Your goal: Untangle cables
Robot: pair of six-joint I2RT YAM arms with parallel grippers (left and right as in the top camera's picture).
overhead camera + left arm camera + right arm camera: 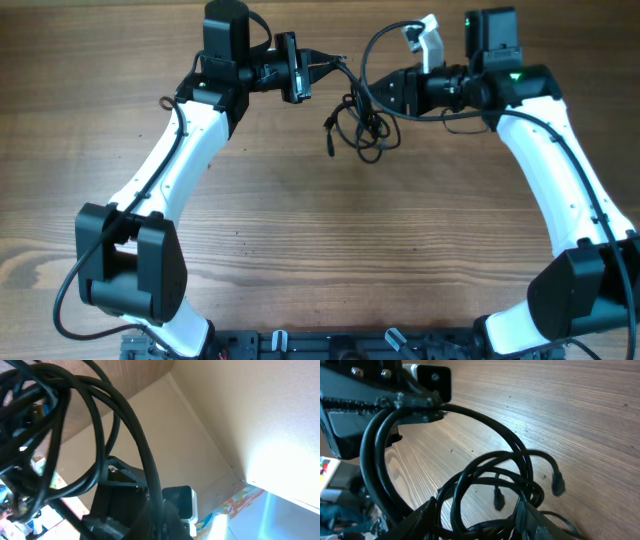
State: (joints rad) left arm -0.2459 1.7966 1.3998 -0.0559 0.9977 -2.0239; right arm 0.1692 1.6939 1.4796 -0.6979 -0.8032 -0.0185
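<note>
A tangle of thin black cables [358, 125] hangs in the air between my two grippers, its small plugs dangling above the wooden table. My left gripper [318, 62] is shut on one strand, which runs through its jaws in the left wrist view [165, 520]; loops of the cables [135, 435] cross that view. My right gripper [372, 92] reaches for the bundle from the right. In the right wrist view its fingers [480, 522] sit on either side of several looped cables [520, 460], with two plugs hanging free. The left gripper [395, 395] shows there at the top left.
The wooden table [320, 250] spreads below the arms. The white arm links reach in from the lower left and lower right. Thicker black robot wires loop near the right wrist camera [425, 40].
</note>
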